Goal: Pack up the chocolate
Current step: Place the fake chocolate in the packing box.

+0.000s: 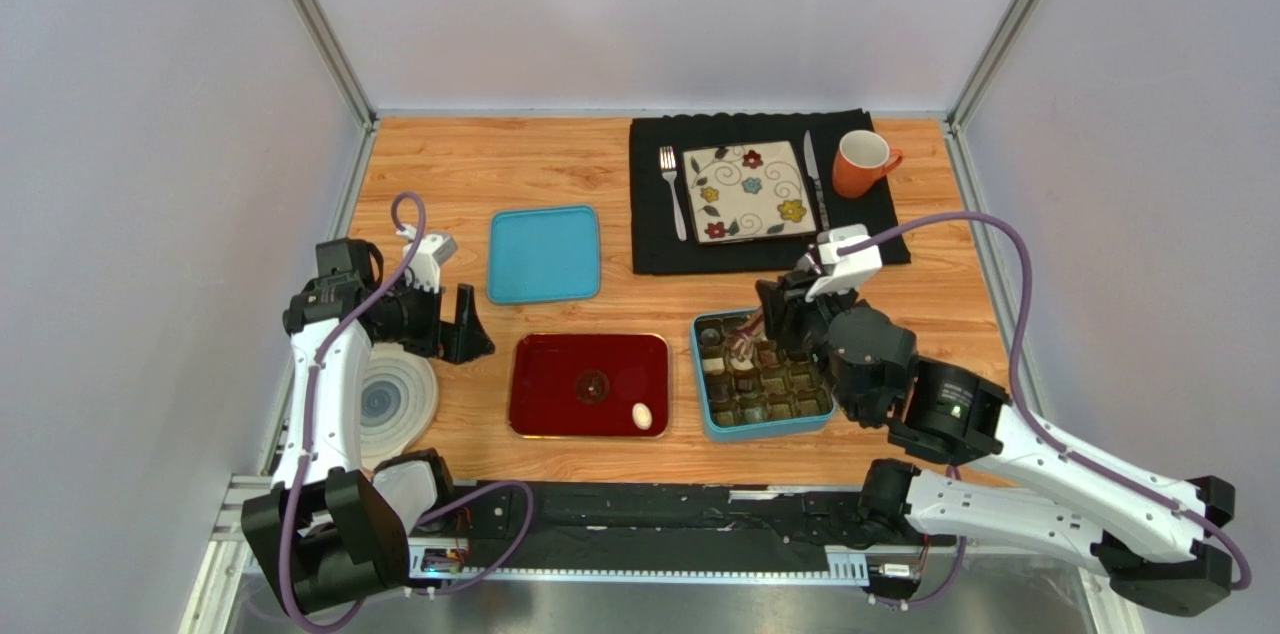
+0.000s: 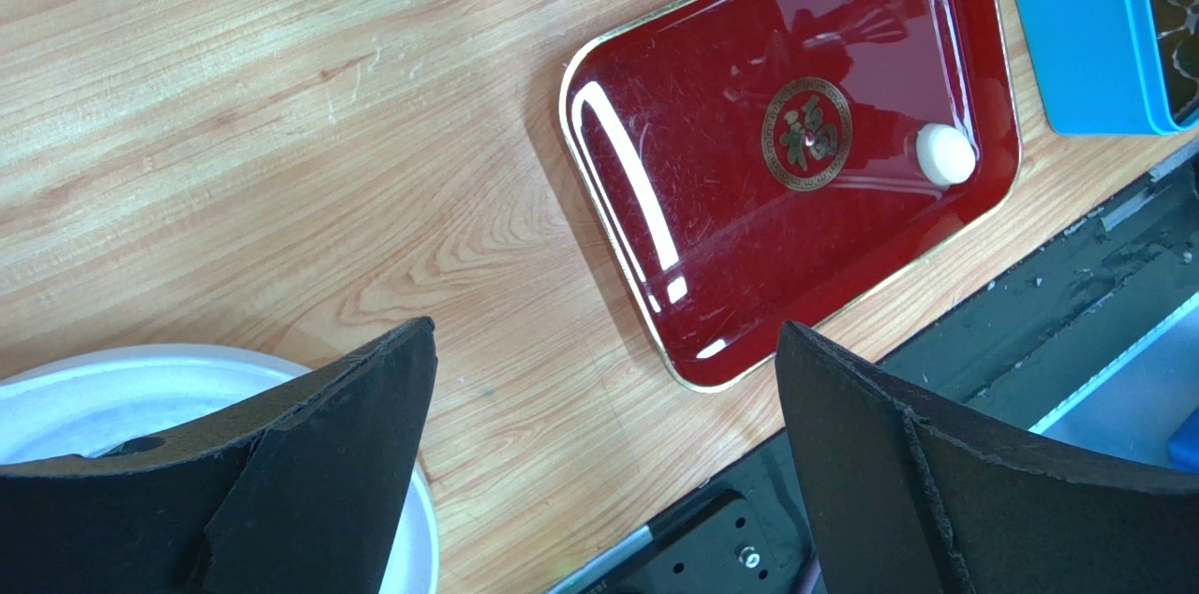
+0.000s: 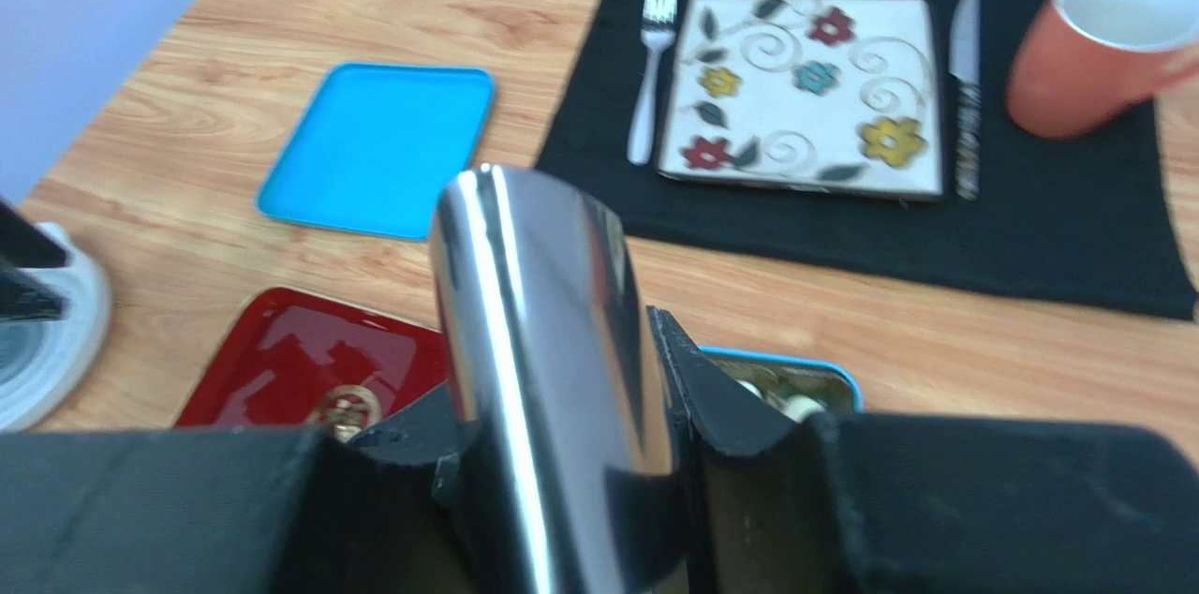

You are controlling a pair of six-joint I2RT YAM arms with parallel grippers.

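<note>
One cream chocolate [image 1: 643, 417] [image 2: 946, 154] lies at the near right corner of the red tray [image 1: 549, 417] [image 2: 704, 271]. Several dark and pale chocolates sit in some compartments of the blue box [image 1: 703, 379] [image 3: 788, 367]. My right gripper [image 1: 792, 313] [image 3: 563, 390] is shut on shiny metal tongs [image 3: 542, 327], whose tips [image 1: 744, 348] reach down over the box's far left part. Whether the tips hold anything is unclear. My left gripper [image 1: 458, 322] [image 2: 605, 383] hangs open and empty over bare wood left of the tray.
A blue lid [image 1: 544, 253] [image 3: 377, 147] lies behind the tray. A white round dish [image 1: 394, 402] [image 2: 85, 397] sits under the left arm. At the back, a black mat [image 1: 661, 244] carries a flowered square plate [image 1: 750, 190], fork, knife and orange mug [image 1: 863, 163].
</note>
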